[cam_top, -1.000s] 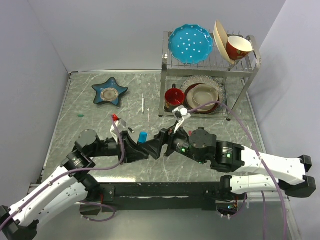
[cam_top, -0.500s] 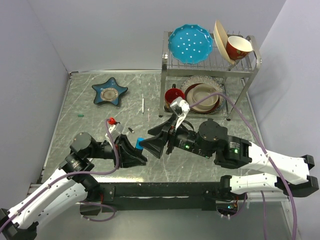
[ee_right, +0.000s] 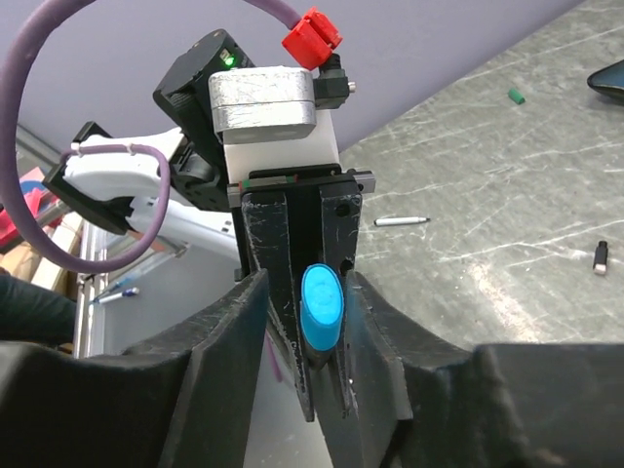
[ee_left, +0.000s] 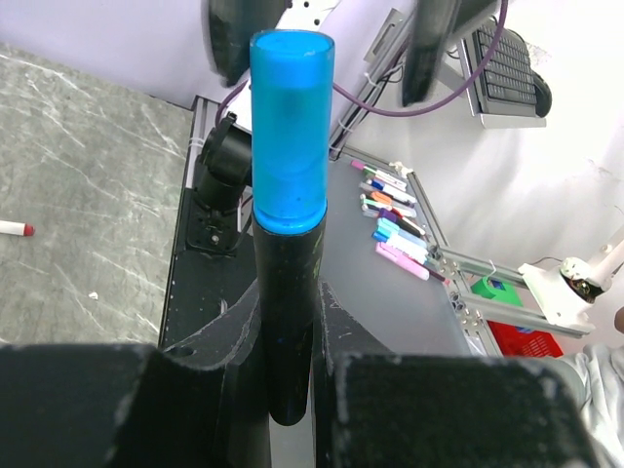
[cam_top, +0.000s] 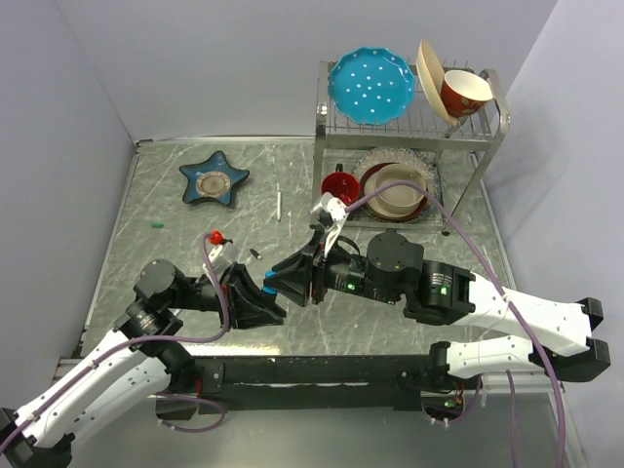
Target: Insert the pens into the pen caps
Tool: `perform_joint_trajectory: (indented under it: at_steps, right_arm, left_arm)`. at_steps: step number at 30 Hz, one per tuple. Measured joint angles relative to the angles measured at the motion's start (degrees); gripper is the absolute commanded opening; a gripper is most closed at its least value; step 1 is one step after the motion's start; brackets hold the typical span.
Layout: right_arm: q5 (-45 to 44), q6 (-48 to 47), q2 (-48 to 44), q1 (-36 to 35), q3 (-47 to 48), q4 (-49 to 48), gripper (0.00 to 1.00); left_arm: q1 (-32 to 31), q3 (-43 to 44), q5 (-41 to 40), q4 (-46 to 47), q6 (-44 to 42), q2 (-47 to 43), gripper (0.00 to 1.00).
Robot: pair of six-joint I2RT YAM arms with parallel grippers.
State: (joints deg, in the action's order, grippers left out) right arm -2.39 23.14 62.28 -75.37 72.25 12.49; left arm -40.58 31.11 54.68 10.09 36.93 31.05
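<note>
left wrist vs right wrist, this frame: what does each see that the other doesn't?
Only left wrist: the black marker barrel side-on, a red-tipped pen on the table, and a row of spare markers and a keyboard off the table.

Only right wrist: a thin white pen, a teal cap, a black cap, and the red connector on the left wrist.

Both: the marker's blue end, with the marker clamped in the left gripper and the right gripper closing around that end.
</note>
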Motion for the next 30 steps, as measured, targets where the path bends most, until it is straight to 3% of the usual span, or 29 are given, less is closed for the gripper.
perform_joint_trajectory:
  at_steps: [9,22,30]
  right_arm:
    - [0.3,1.5,-0.7,0.7,-3.0,-2.9,0.00]
    - [-2.3,8.0,-6.5,2.2,-19.0,-19.0,0.00]
    - [-7.7,9.9,-7.6,2.3,-22.3,-22.6,0.00]
  left_arm:
    - [0.0,0.0,0.6,0.2,-0.5,1.0,0.01]
    - [-0.3,0.1,1.2,0.4,-1.3,6.3,0.01]
    - [-0.4,1.9,1.2,1.1,-1.9,11.6,0.01]
